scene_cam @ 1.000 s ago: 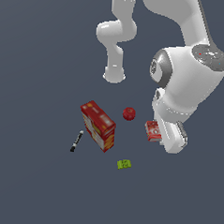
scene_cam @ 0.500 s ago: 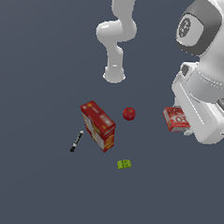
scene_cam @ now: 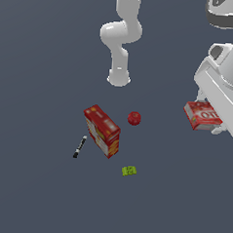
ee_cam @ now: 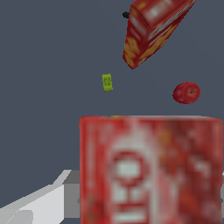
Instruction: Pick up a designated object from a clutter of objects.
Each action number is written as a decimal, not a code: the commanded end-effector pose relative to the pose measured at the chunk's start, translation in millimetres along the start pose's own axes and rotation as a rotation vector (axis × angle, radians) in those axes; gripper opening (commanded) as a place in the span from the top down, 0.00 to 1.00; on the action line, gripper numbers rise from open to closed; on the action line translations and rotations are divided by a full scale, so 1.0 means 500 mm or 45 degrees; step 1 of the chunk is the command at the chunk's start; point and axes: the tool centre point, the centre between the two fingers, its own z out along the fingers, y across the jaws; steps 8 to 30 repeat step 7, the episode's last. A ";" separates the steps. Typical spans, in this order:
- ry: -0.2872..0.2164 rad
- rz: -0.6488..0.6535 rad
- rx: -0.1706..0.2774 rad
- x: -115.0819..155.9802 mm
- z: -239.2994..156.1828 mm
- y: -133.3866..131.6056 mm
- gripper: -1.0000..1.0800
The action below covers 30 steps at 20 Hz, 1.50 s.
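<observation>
Going from the exterior view's left to its right: black marker (scene_cam: 79,147) lies on the floor, unmoved over the last second. Just beside it stands the large red carton (scene_cam: 102,130), also unmoved. Tiny green block (scene_cam: 129,171) sits below and to the right of the carton; red ball (scene_cam: 134,118) is near the carton's other side. None of the four has shifted.

At the far right, the change. One second ago I had the small flat red box (scene_cam: 202,115) low, near the ball, with the arm bent over it. Now the box is further right and higher in the frame, under the gripper (scene_cam: 211,125), well apart from the rest of the clutter.

Wrist view confirms this: the box fills the near field, blurred, while carton, block and ball lie far beyond it. I judge the gripper closed on the box, its fingertips showing at both sides.

I read this as the pick being essentially made, with the box lifted clear. Risk: slip from the grasp.
</observation>
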 end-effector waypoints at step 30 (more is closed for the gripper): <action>0.000 0.000 -0.001 -0.008 -0.024 -0.006 1.00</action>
